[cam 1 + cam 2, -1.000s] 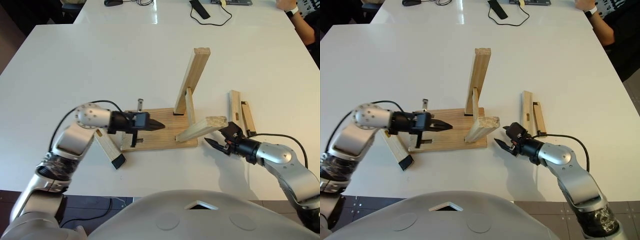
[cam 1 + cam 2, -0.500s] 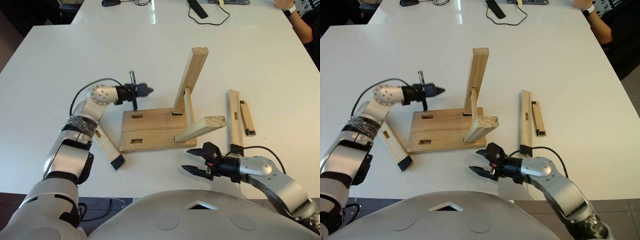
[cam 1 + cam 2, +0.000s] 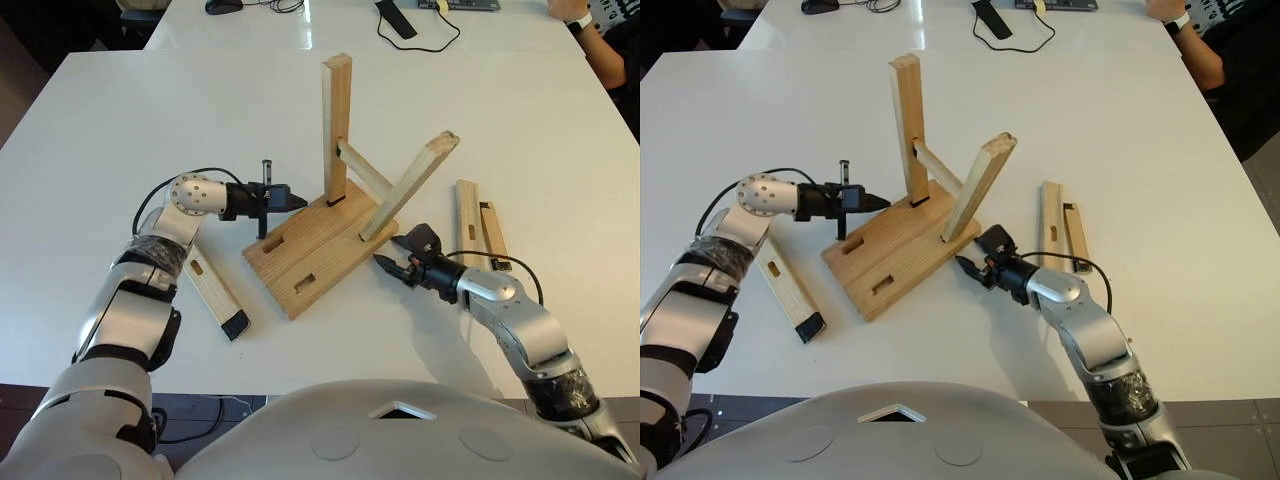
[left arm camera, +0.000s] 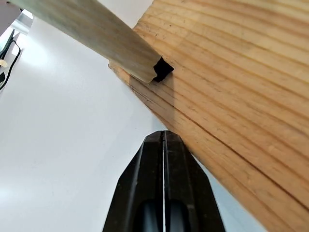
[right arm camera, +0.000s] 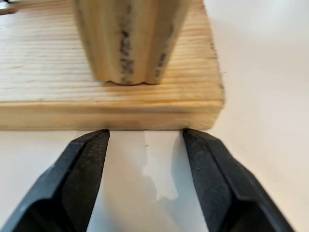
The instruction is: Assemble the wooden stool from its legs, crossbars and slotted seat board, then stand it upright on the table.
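Note:
The slotted seat board (image 3: pixel 300 262) lies flat and turned diagonally on the white table. One leg (image 3: pixel 337 130) stands upright in it. A second leg (image 3: pixel 412 198) leans, and a crossbar (image 3: pixel 364 176) joins the two. My left gripper (image 3: pixel 296 201) is shut and empty, its tip at the board's far left edge (image 4: pixel 231 96). At the board's right corner, my right gripper (image 3: pixel 392 262) is open; both its fingertips are against the board's side edge (image 5: pixel 111 108) below the leaning leg's foot (image 5: pixel 128 43). A loose leg (image 3: pixel 215 293) lies on the left.
Another loose leg (image 3: pixel 467 225) and a short crossbar (image 3: pixel 491 236) lie side by side to the right of the board. A black cable and remote (image 3: pixel 400 20) and a mouse (image 3: pixel 225 6) sit at the table's far edge.
The seat board has swung round to a diagonal, and its legs now stand higher. My right gripper came up from the front edge to the board's right corner. My left gripper dropped to the board's left edge.

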`<action>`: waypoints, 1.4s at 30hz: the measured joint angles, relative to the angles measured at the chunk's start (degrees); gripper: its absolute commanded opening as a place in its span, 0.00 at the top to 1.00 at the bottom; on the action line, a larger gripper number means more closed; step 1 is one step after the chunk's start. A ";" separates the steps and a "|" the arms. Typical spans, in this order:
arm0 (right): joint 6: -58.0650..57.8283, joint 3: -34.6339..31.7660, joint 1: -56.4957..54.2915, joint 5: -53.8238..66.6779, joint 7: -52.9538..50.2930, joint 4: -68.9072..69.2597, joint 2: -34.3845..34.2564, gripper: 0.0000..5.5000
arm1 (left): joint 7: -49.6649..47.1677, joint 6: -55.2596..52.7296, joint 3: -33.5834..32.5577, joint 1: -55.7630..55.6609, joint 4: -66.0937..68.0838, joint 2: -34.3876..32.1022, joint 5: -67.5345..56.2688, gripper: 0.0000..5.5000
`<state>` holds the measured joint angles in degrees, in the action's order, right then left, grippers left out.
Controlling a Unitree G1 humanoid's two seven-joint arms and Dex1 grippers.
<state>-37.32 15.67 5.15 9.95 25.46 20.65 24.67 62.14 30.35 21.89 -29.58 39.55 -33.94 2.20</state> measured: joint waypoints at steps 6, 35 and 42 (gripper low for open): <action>1.03 -3.25 -3.57 -3.31 -1.62 -4.33 0.92 0.49 | 4.14 -10.79 1.27 9.69 -16.97 -0.01 -3.44 1.00; -4.09 -16.69 4.42 1.57 3.45 14.55 5.63 0.49 | -8.39 -20.80 -9.81 18.22 -30.33 -2.42 -1.03 1.00; -7.38 -36.47 18.19 3.11 5.45 17.63 10.57 0.49 | -13.51 -26.32 -22.21 31.99 -41.92 -6.61 -4.52 1.00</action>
<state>-44.70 -20.81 23.34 13.06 30.91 38.28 35.24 48.63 4.03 -0.32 2.42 -2.37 -40.55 -2.32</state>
